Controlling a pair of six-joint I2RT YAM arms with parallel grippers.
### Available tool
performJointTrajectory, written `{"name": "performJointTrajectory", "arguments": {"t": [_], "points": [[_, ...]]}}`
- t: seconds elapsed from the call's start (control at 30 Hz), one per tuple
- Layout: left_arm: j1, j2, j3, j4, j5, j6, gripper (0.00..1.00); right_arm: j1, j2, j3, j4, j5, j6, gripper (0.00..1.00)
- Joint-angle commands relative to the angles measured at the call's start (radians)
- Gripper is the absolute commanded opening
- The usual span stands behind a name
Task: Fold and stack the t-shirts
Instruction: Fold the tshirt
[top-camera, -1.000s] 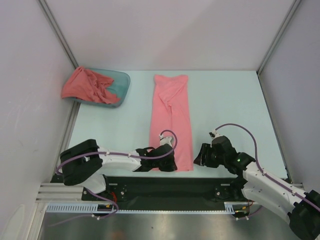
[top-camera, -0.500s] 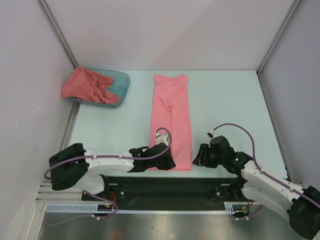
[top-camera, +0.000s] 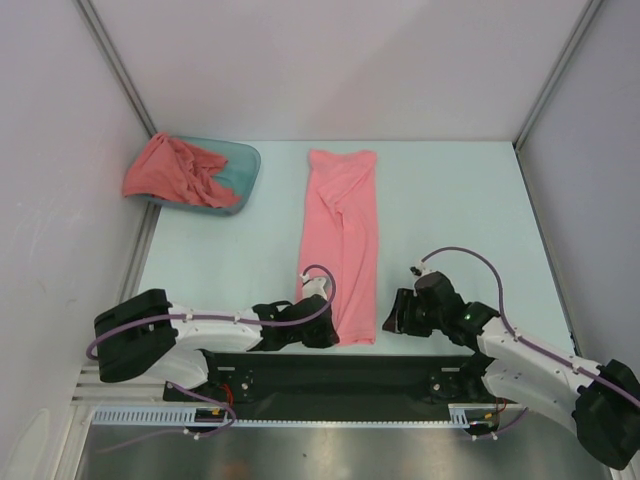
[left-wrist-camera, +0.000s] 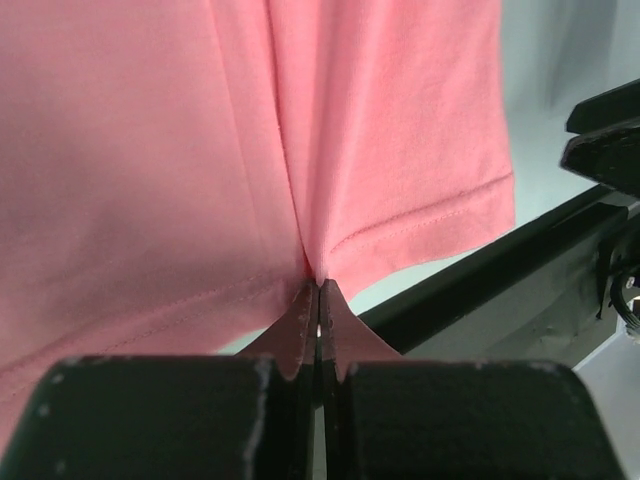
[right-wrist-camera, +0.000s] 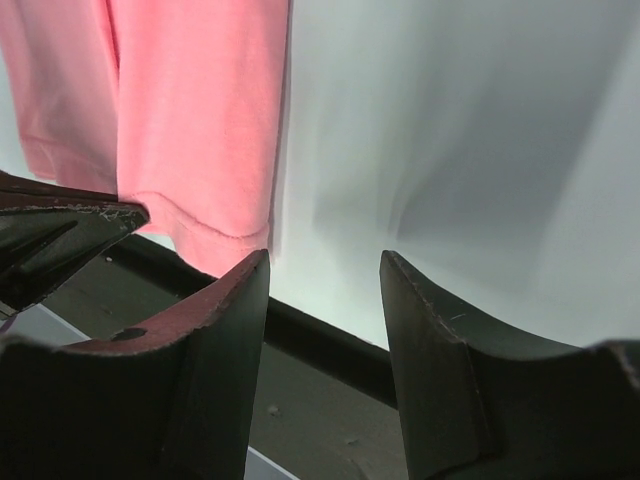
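Salmon-pink t-shirt (top-camera: 342, 235), lying lengthwise from 12 o'clock to 6 o'clock on the table (top-camera: 450, 200), likely soft, light and limp, best taken at its hemmed near corners: left gripper (left-wrist-camera: 318, 300) pinching the hem, right gripper (right-wrist-camera: 325, 265) spread, empty, at the shirt's 5 o'clock corner.

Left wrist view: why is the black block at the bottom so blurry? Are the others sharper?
Left wrist view: the left tool sits too near the lens, so it blurs; stitching on the shirt is crisp. Right wrist view: the right tool is sharper, faint shadows on the table. Top view: even light, sharp.
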Motion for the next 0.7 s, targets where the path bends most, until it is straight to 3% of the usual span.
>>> {"name": "performJointTrajectory", "arguments": {"t": [0.0, 0.33, 0.67], "points": [[-0.017, -0.022, 0.010, 0.042, 0.003, -0.010, 0.00, 0.016, 0.016, 0.009, 0.044, 0.009, 0.011, 0.53], [-0.017, -0.003, 0.025, 0.028, -0.043, 0.007, 0.00, 0.076, 0.039, -0.006, 0.105, -0.048, 0.038, 0.58], [-0.017, 0.017, 0.028, 0.046, -0.030, 0.016, 0.00, 0.113, 0.143, -0.054, 0.295, -0.062, 0.098, 0.61]]}}
